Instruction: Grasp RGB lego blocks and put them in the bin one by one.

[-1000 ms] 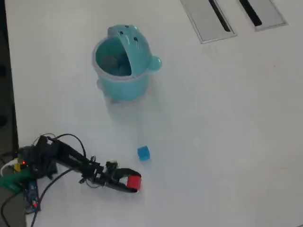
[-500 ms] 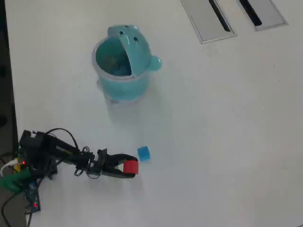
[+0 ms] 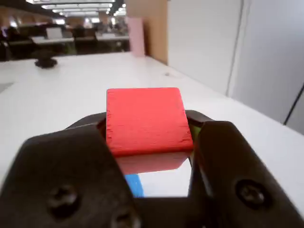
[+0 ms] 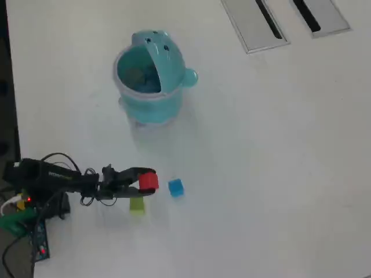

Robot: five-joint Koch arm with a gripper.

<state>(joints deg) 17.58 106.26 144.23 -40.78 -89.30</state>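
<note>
In the overhead view, the hand (image 4: 147,180) at lower left grips the red block (image 4: 148,181) between its jaws. The yellowish-green block (image 4: 137,205) lies just below it on the white table (image 4: 261,174), seemingly partly under the arm. The blue block (image 4: 175,187) sits just right. The bin (image 4: 152,78) stands well above, lid open.

White table (image 4: 278,174) bears bin (image 4: 152,98), blue cube (image 4: 175,187), yellowish-green cube (image 4: 137,204).

Bright, even light; perhaps slightly soft.
</note>
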